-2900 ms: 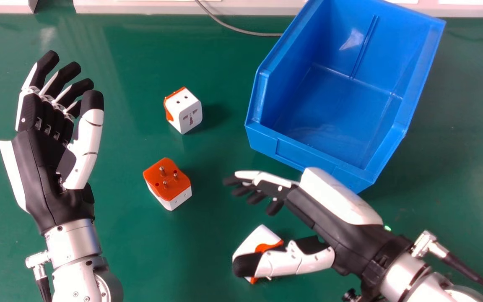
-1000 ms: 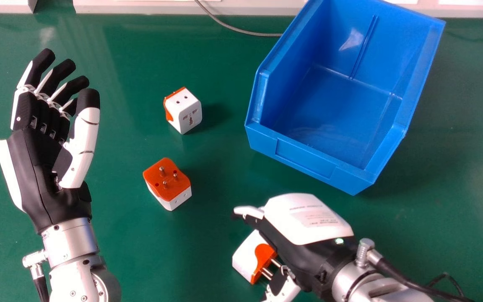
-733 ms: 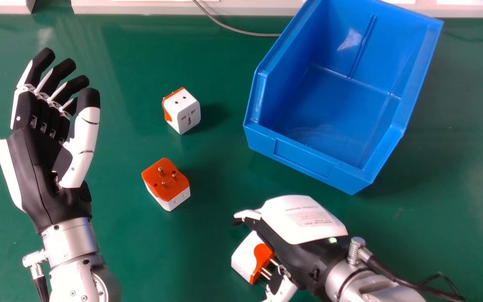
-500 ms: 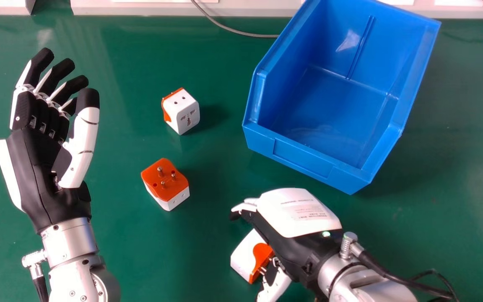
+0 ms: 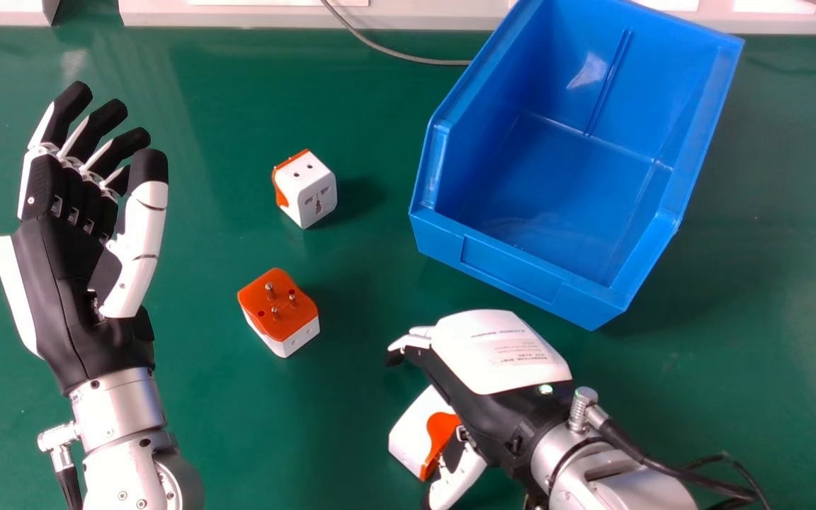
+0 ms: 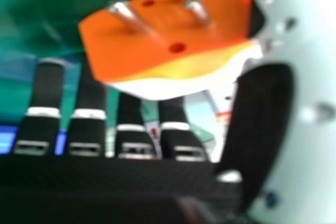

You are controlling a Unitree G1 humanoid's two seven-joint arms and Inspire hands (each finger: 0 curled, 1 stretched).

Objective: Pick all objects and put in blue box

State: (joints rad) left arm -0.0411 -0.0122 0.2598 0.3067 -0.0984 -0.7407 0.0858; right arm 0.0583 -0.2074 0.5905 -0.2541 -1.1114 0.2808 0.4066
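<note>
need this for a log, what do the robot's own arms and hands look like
The left hand and right hand are black and white, with black fingertips and white thumb casings. Silver forearms each have a metal connector and black cable. The right hand has print on its white shell and a green light.

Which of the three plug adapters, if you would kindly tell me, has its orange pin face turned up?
The middle adapter, leftmost in the head view. The far adapter and the adapter by the right hand have theirs turned sideways.
</note>
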